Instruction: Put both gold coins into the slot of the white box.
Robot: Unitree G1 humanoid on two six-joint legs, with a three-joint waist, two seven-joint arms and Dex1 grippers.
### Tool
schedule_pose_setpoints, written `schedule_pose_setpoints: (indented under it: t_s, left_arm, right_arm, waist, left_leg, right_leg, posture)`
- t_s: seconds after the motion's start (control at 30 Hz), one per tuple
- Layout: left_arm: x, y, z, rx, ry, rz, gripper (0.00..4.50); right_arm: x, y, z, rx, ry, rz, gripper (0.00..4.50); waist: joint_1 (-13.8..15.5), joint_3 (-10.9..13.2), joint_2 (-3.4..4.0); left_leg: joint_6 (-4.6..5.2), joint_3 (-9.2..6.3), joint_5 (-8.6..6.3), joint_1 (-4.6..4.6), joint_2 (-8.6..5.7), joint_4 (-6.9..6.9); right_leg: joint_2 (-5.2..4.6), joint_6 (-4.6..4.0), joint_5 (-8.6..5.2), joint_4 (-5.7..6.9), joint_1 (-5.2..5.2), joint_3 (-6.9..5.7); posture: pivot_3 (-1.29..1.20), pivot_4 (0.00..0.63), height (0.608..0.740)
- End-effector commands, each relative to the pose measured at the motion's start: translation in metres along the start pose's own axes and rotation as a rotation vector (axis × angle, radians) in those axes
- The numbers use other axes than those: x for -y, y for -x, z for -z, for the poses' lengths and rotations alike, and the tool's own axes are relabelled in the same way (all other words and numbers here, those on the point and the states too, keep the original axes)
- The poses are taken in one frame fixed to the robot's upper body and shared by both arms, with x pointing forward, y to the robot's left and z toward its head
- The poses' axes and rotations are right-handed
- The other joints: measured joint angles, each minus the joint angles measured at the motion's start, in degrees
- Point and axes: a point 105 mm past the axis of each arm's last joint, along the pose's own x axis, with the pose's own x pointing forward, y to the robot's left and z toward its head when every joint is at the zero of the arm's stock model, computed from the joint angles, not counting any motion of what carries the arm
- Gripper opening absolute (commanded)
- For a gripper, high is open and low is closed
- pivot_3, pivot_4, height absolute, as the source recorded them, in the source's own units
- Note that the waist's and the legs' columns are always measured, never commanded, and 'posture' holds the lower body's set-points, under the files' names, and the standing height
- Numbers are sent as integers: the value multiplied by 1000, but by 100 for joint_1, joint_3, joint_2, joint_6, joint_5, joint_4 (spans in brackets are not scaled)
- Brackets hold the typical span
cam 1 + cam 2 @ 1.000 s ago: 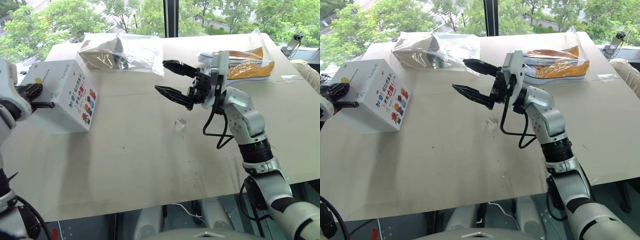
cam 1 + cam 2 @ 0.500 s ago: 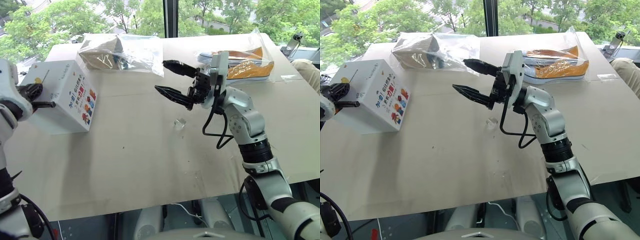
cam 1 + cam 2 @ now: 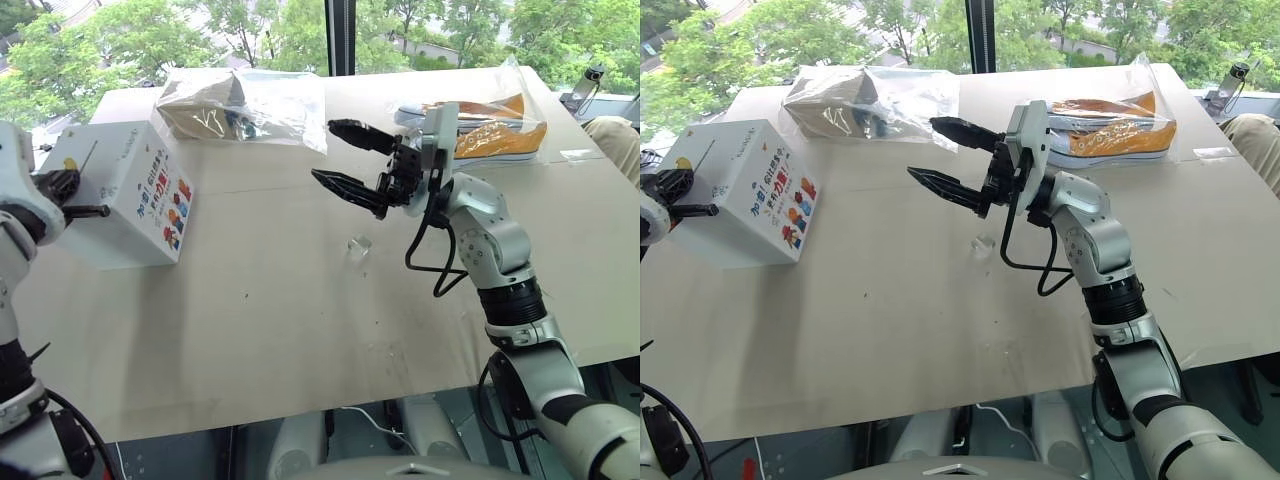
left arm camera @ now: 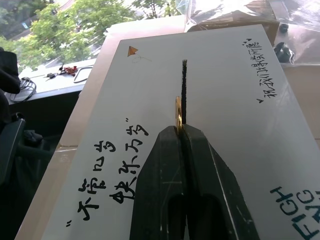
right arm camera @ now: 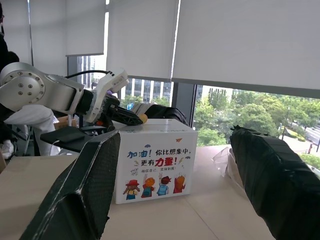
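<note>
Our left fingers [image 4: 181, 131] pinch a gold coin [image 4: 178, 113] at the box's [image 4: 225, 120] slot [image 4: 184, 90]; our right fingers [image 3: 342, 155] stay spread above the surface [image 3: 300, 300].

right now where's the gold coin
Pinched on edge in the shut left gripper, the gold coin sits over the white box, beside the near end of its slot.
</note>
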Motion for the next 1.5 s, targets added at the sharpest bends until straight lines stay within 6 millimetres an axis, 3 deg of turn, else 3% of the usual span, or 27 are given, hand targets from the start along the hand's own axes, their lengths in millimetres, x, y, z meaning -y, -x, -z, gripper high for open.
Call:
schedule_pose_setpoints:
  t_s: [0.03,0.7,1.5]
  left_arm:
    - [0,-1,10,-46,8,-2,0]
    - [14,-2,18,-76,-13,64,0]
    - [0,-4,19,-56,13,-42,0]
  right_arm:
    - [1,-1,-12,33,44,3,3771]
    - [3,2,-11,21,50,15,3771]
    - [4,3,-8,9,57,17,3771]
  waist:
    - [0,0,0]
    - [14,-7,10]
    - [12,-9,13]
  left_leg:
    - [0,0,0,0,0,0]
    - [0,0,0,2,-3,2]
    - [0,1,0,6,-3,3]
  right_leg:
    - [0,0,0,0,0,0]
    - [-3,0,0,2,1,0]
    - [-2,0,1,7,2,0]
  posture:
    - [0,150,740]
    - [0,150,740]
    - [0,150,740]
